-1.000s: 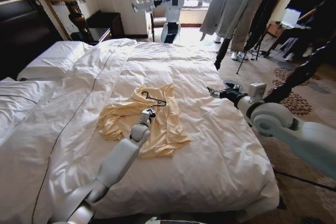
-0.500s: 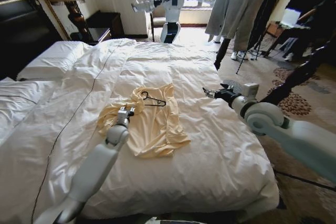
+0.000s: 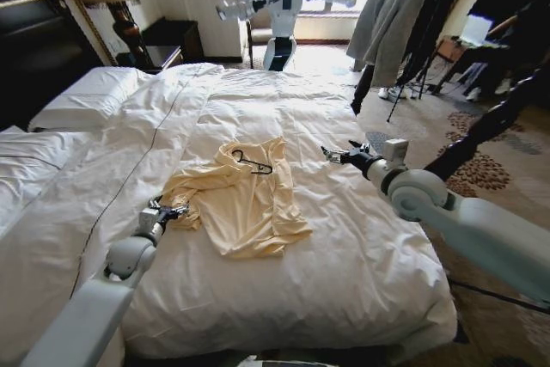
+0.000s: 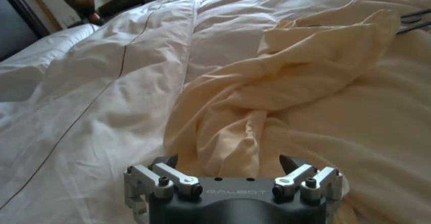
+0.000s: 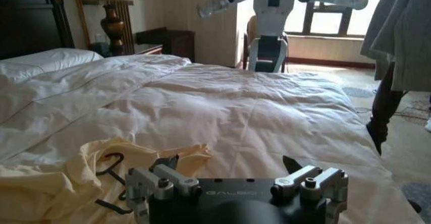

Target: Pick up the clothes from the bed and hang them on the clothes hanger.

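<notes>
The pale yellow clothes (image 3: pixel 245 204) lie crumpled in the middle of the white bed (image 3: pixel 344 281). On their far collar end rests the thin dark clothes hanger (image 3: pixel 251 162). My left gripper (image 3: pixel 168 211) is low at the shirt's left edge, open; in the left wrist view a bunched fold of the clothes (image 4: pixel 269 98) lies just ahead of the left gripper (image 4: pixel 229 162), with the hanger (image 4: pixel 415 19) far off. My right gripper (image 3: pixel 332 155) hovers open over the duvet, right of the hanger. The right wrist view has the right gripper (image 5: pixel 230 164) facing bare duvet, with the hanger (image 5: pixel 110 164) and the clothes (image 5: pixel 40 186) off to its left.
White pillows (image 3: pixel 86 96) and a dark headboard (image 3: pixel 30 40) stand at the left, with a nightstand and lamp (image 3: pixel 129 36) behind. Another white robot (image 3: pixel 282 2) stands past the bed's far end. A grey garment (image 3: pixel 388 15) hangs at the right, over patterned carpet.
My left arm has pulled back and to the left, from over the shirt's middle to its left edge. The right gripper has moved left, closer to the hanger.
</notes>
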Available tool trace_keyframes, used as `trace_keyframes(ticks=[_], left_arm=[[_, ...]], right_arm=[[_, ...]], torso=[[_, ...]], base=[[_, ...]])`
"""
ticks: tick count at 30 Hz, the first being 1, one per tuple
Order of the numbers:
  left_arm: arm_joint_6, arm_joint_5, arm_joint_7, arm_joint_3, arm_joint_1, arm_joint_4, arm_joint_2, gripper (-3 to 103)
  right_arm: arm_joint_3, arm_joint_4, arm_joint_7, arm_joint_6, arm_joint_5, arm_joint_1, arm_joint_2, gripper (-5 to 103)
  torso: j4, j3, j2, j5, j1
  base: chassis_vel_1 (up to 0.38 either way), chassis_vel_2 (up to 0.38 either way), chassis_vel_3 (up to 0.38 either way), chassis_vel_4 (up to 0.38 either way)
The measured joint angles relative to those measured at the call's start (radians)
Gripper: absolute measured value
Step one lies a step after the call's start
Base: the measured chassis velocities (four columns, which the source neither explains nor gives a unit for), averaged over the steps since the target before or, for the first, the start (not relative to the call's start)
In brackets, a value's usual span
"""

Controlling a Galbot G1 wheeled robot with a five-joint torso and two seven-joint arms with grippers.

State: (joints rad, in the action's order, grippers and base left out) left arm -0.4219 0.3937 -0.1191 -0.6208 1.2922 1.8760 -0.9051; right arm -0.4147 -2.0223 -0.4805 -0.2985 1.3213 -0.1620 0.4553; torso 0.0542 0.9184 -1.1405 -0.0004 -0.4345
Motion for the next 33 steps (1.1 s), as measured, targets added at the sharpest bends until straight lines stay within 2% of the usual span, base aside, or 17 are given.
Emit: trace_keyframes(ticks=[3,6,10,16,18,20,24,29,32,33], left_arm=[[0.014,-0.010,-0.017,0.007,-0.013,-0.036,-0.012,100],[0.024,-0.009,0.002,0.011,-0.025,-0.055,-0.018,101],[0.056,-0.005,0.034,0.013,-0.025,-0.069,-0.028,91],[0.066,-0.004,0.036,-0.007,-0.004,-0.061,-0.035,79],[0.079,-0.004,0.037,-0.020,0.010,-0.060,-0.036,67],[0.085,-0.004,0.037,-0.022,0.013,-0.062,-0.036,67],[0.090,-0.003,0.038,-0.026,0.012,-0.071,-0.044,51],[0.094,-0.002,0.039,-0.024,0.008,-0.067,-0.054,43],[0.113,0.000,0.038,-0.023,0.008,-0.060,-0.058,31],[0.113,0.000,0.038,-0.023,0.008,-0.060,-0.058,31]], right_arm=[[0.002,-0.004,0.000,0.001,-0.004,-0.008,-0.002,100],[0.006,-0.005,0.000,0.002,-0.006,-0.011,-0.006,100],[0.014,0.001,0.000,0.007,-0.013,-0.014,-0.015,100],[0.025,0.002,0.000,0.011,-0.022,-0.025,-0.023,100],[0.029,0.007,0.000,0.014,-0.031,-0.029,-0.024,100],[0.029,0.008,0.000,0.015,-0.033,-0.029,-0.023,100],[0.029,0.017,0.001,0.017,-0.037,-0.028,-0.017,100],[0.029,0.017,0.001,0.018,-0.038,-0.027,-0.023,100],[0.033,0.016,0.001,0.019,-0.038,-0.029,-0.031,100],[0.033,0.016,0.001,0.019,-0.038,-0.029,-0.031,100]], torso=[[0.0002,0.000,0.000,-0.0002,0.000],[0.0004,0.000,0.000,-0.0002,0.000],[0.0004,0.000,0.000,0.0000,0.000],[0.0003,0.000,0.000,0.0001,0.000],[0.0002,0.000,0.000,0.0001,0.000],[0.0002,0.000,0.000,-0.0001,0.000],[0.0001,0.000,0.000,-0.0001,0.000],[0.0002,0.000,0.000,-0.0001,0.000],[0.0003,0.000,0.000,-0.0002,0.000],[0.0003,0.000,0.000,-0.0002,0.000]], base=[[0.000,0.000,0.000,0.000],[0.000,0.000,0.000,0.000],[0.000,0.000,0.000,0.000],[0.000,0.000,0.000,0.000],[0.000,0.000,0.000,0.000],[0.000,0.000,0.000,0.000],[0.000,0.000,0.000,0.000],[0.000,0.000,0.000,0.000],[0.000,0.000,0.000,0.000],[0.000,0.000,0.000,0.000]])
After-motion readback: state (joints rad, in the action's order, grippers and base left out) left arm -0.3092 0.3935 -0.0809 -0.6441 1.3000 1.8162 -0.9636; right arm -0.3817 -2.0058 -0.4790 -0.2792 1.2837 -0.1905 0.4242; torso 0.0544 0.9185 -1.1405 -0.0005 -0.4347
